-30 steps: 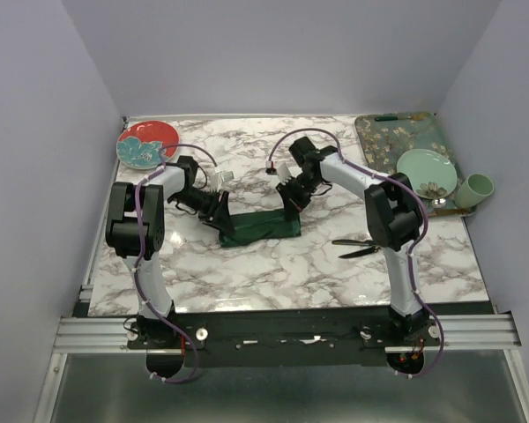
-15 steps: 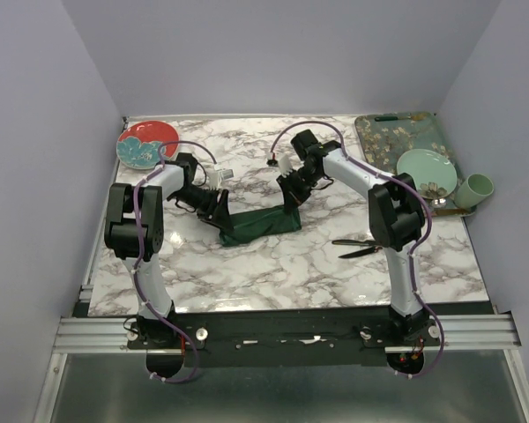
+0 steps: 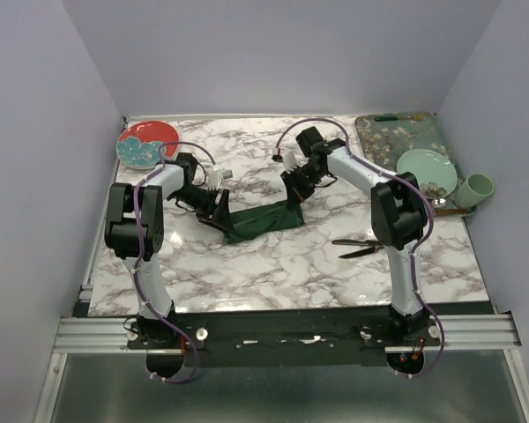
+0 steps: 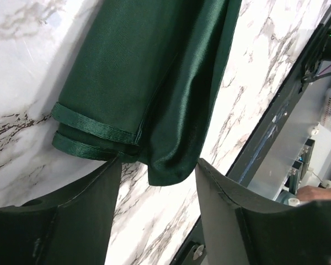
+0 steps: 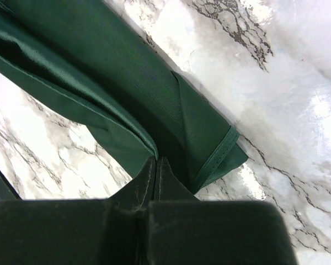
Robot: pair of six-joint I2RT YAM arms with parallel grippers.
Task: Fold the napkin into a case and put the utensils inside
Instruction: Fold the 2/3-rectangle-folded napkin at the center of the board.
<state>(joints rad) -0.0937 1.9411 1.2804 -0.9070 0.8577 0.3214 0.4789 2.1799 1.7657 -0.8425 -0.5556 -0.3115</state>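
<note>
The dark green napkin [image 3: 260,220] lies mid-table as a long narrow folded strip, the case shape. My left gripper [image 3: 219,214] sits at its left end, open. In the left wrist view a rounded corner of the napkin [image 4: 143,83] hangs between the spread fingertips of the left gripper [image 4: 155,172]. My right gripper [image 3: 293,196] is at the strip's right end. Seen from the right wrist, the right gripper [image 5: 156,161] is shut on a folded edge of the napkin [image 5: 127,94]. The black utensils [image 3: 360,247] lie on the marble beside the right arm.
A red and teal plate [image 3: 145,144] sits at the far left corner. A floral tray [image 3: 392,132] lies at the far right, with a pale green plate [image 3: 426,169] and a green cup [image 3: 478,188] by it.
The left jaws have spread wider at the napkin's left end. The right gripper has drawn back a little toward the far side, pulling the cloth's right end with it.
</note>
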